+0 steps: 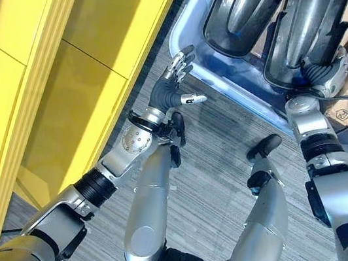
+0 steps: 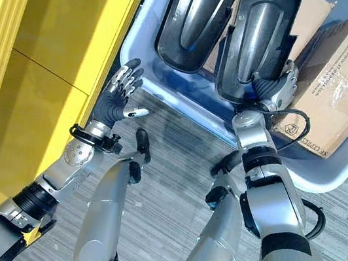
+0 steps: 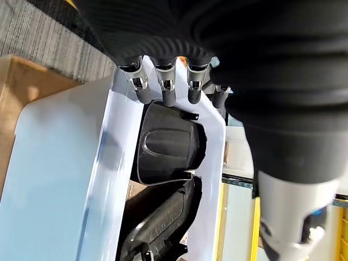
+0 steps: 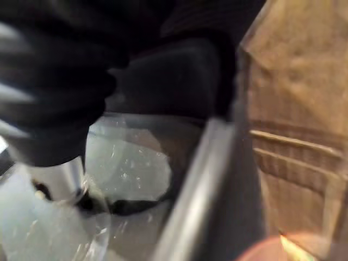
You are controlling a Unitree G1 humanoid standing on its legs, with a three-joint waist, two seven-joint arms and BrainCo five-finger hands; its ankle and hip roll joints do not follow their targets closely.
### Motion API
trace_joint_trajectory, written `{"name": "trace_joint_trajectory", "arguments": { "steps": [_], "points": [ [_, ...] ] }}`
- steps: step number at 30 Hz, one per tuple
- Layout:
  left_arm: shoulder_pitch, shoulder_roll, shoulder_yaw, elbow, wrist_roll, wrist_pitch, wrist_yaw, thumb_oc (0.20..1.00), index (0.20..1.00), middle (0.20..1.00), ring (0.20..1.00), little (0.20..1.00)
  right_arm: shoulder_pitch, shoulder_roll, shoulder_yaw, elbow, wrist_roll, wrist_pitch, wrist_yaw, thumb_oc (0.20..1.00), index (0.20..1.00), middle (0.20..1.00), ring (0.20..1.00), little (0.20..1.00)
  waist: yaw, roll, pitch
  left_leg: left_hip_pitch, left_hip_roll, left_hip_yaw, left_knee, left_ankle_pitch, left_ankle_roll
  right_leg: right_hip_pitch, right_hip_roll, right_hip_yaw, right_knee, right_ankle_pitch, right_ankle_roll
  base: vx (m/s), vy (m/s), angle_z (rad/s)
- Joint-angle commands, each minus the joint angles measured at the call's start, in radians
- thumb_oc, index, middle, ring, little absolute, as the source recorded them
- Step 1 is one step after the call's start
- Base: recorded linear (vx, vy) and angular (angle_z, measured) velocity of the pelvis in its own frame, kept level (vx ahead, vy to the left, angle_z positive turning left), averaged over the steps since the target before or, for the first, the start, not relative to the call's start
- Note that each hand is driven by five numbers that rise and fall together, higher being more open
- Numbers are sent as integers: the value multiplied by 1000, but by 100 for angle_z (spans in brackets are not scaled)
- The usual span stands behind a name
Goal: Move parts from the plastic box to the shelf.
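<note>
- Two dark moulded parts lie side by side in the box (image 2: pixel 325 181), a pale blue plastic tub on the floor: left part (image 2: pixel 191 21), right part (image 2: pixel 257 41).
- A cardboard carton (image 2: pixel 340 84) sits in the same box, just beside the right part.
- Right hand (image 2: pixel 281 81) is in the box at the near end of the right part, wedged between it and the carton. Its fingers appear curled at the part's edge, but a firm grip cannot be confirmed.
- Left hand (image 1: pixel 178 71) hovers at the box's near rim with fingers straight and spread, thumb out to the side, holding nothing. In its wrist view the fingertips (image 3: pixel 166 95) hang just above the rim, with the left part beyond.
- Handling judgement: the parts look like rigid, glossy plastic shells, long and curved, probably light for their bulk but awkward and slippery on the smooth face. The rim edges and the notched ends look the safest hold; a two-handed lift, one hand at each end, seems sensible.
- Risk: a part could snag on the carton or on its neighbour while coming out.
- The shelf (image 1: pixel 49 84), a yellow unit, stands just beside the box on the robot's left.
- The floor (image 1: pixel 220 171) is grey striped carpet; working room between shelf and box is tight.
</note>
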Motion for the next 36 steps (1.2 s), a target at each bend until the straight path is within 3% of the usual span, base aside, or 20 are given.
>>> {"name": "trace_joint_trajectory", "arguments": {
  "steps": [1, 11, 13, 14, 18, 20, 27, 36],
  "points": [
    [27, -18, -20, -55, -30, -78, -33, 1000, 1000, 1000, 1000, 1000, 65, -51, 51, 55, 6, 60, 11, 200, 200, 200, 200, 200, 23, 87, -31, -58, -22, -34, -60, 19, -63, -17, -40, 0, 170, -130, 142, 0, 0, 0],
    [46, -21, -35, -61, -15, -105, -22, 1000, 1000, 1000, 1000, 1000, 95, -58, 38, 65, 12, 6, -90, 200, 200, 200, 200, 200, 19, 89, -31, -43, -22, -29, -73, 17, -62, -4, -38, 3, 152, -128, 146, 0, -1, 1],
    [51, -21, -38, -65, -13, -107, -19, 1000, 1000, 1000, 1000, 1000, 108, -57, 27, 56, 9, -36, -115, 200, 200, 200, 200, 200, 16, 90, -31, -34, -22, -27, -72, 14, -60, 4, -37, 5, 152, -131, 146, 0, 0, 0],
    [53, -22, -40, -63, -6, -114, -15, 1000, 1000, 1000, 1000, 1000, 116, -53, 15, 44, 17, -105, -128, 200, 200, 200, 200, 200, 13, 89, -31, -25, -21, -26, -71, 12, -58, 11, -35, 7, 150, -131, 145, 0, 0, 0],
    [77, -23, -30, -74, 11, -121, 23, 1000, 1000, 1000, 1000, 1000, 160, -71, -21, -85, -86, -238, -198, 200, 200, 200, 200, 200, -6, 75, -31, 25, -16, -16, -85, 8, -61, 52, -23, 7, 114, -125, 147, -10, 4, -6],
    [117, -37, -18, -75, -76, -119, -1, 1000, 1000, 1000, 1000, 1000, 235, -86, -73, -187, -98, -302, -221, 200, 200, 200, 200, 200, -27, 65, -31, 76, -15, -7, -93, 0, -56, 92, -11, 18, 100, -136, 146, 8, 45, -8],
    [165, -32, 4, -81, -81, -141, -30, 1000, 1000, 1000, 1000, 1000, 341, -112, -139, -382, -196, -289, -207, 200, 200, 200, 200, 200, -66, 33, -31, 180, 13, 22, -106, -7, -56, 182, 5, 26, 57, -140, 145, 16, 8, -16],
    [210, 1, 22, -96, -89, -145, -50, 1000, 1000, 1000, 1000, 1000, 302, -140, -174, -389, -169, -324, -142, 200, 200, 200, 200, 200, -57, 19, -31, 348, 28, 53, -118, -23, -49, 350, 7, -10, 34, -165, 136, 42, 7, -6]
  ]
}}
